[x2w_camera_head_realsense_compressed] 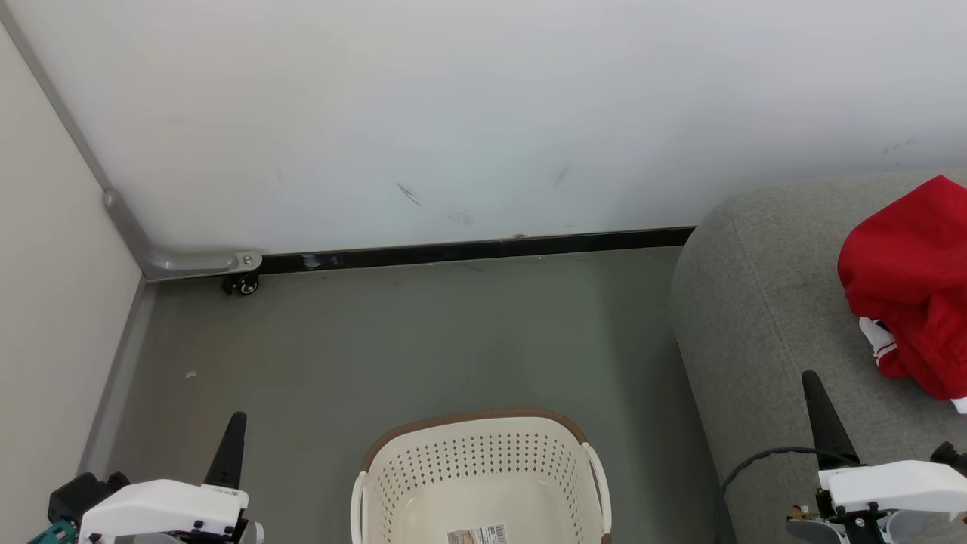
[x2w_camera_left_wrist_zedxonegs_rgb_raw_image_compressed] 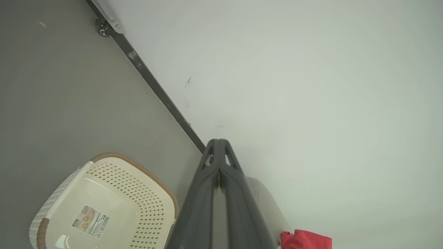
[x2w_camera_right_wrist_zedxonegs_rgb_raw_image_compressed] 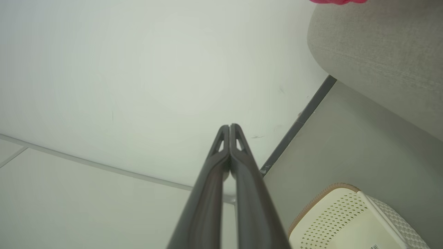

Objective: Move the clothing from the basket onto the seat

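Left gripper (x2w_camera_head_realsense_compressed: 236, 420) and right gripper (x2w_camera_head_realsense_compressed: 813, 381) are both sitting with their fingers pressed tight together, pinching nothing and pointing up toward the wall (x2w_camera_head_realsense_compressed: 453, 113). The clothing (x2w_camera_head_realsense_compressed: 914, 295), a red bundle with a bit of white striped trim, is lying on the seat (x2w_camera_head_realsense_compressed: 763, 302) at the far right. It's running off the edge of the head view, so I can't tell how much is there or how near the seat's edge it's getting. The basket (x2w_camera_head_realsense_compressed: 483, 453) is standing on the floor (x2w_camera_head_realsense_compressed: 378, 340) between the two arms, near the seat. What's showing of its inside is looking bare apart from the label (x2w_camera_head_realsense_compressed: 477, 535) on the base. So I'm guessing the job is basically wrapping up. Here's what I'm worrying about, though. The basket's near end is getting cut off by the frame, so calling it done could mean leaving a piece lying in there. The right gripper is hanging over the seat's near part, not far from the bundle, with a black cable (x2w_camera_head_realsense_compressed: 755, 457) looping just beside it. A careless swing could be snagging that thin fabric and dragging it off onto the floor. And if an arm is going back down with its fingers closed like this, it's only going to be poking the basket and shoving it around, since that plastic is looking pretty light.
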`<state>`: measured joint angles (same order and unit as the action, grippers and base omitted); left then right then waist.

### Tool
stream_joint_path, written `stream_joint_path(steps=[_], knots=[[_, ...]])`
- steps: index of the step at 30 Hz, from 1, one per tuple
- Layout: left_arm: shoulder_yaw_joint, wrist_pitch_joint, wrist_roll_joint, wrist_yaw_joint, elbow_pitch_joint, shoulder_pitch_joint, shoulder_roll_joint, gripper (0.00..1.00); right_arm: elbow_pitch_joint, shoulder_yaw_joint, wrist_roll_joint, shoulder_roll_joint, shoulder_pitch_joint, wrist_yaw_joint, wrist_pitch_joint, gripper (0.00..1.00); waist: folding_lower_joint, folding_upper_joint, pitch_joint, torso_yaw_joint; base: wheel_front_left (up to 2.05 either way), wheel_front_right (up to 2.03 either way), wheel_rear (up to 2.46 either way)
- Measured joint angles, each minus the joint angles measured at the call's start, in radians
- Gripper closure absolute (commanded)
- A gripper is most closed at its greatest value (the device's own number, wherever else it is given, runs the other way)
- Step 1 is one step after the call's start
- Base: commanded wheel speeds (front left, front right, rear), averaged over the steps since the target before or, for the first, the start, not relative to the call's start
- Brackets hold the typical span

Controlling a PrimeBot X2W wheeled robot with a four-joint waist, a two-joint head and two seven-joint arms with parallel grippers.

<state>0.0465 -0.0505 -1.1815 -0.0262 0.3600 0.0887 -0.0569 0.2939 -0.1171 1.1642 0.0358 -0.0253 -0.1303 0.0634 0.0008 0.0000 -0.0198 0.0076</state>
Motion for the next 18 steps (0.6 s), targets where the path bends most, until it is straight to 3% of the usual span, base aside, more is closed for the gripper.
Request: stream_joint_path(steps=[18], knots=[[0.038, -0.048, -0.250, -0.036, -0.046, 0.001, 0.008, 1.00, 0.003, -0.016, 0.260, 0.001, -0.041, 0.000, 0.035, 1.00, -0.0002, 0.0000, 0.009, -0.005, 0.00, 0.00, 0.00]])
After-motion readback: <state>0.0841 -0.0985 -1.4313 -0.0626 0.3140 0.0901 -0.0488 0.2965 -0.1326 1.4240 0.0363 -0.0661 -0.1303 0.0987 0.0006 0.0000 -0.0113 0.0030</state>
